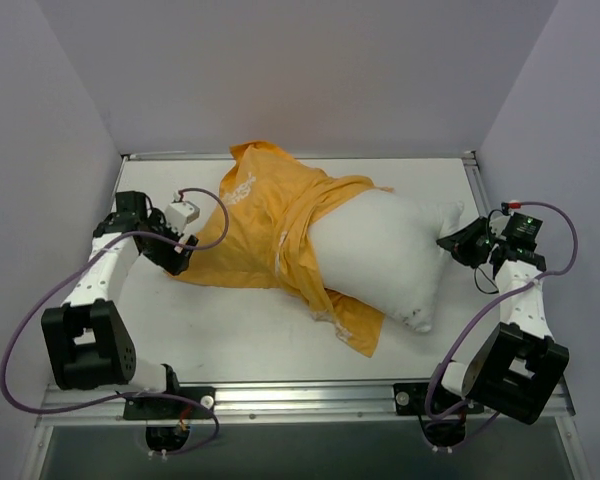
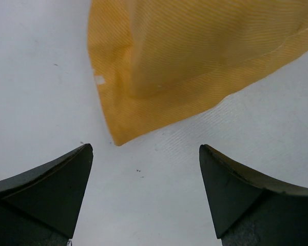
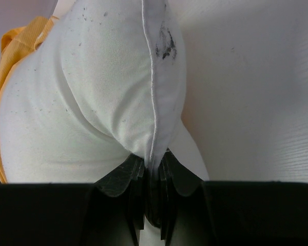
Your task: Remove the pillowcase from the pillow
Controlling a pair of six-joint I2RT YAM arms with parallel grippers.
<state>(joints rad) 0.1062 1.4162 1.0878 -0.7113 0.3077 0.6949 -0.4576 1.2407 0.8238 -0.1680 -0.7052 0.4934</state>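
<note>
The left pincer (image 2: 145,149) stands wide open over bare table (image 2: 36,102), just short of a corner of the orange pillowcase (image 1: 265,225), which covers the left half of the white pillow (image 1: 395,250) mid-table; closing there it could catch nothing, or only a hem that slips. The right pincer (image 3: 153,161) is clamped on just the pillow's right edge, between its corners, so a hard tug could pull it free.

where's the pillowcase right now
In the top view the pillowcase lies left of centre on the table, bunched over the left end of the pillow; its loose left corner sits just ahead of the open left gripper, not held.
</note>
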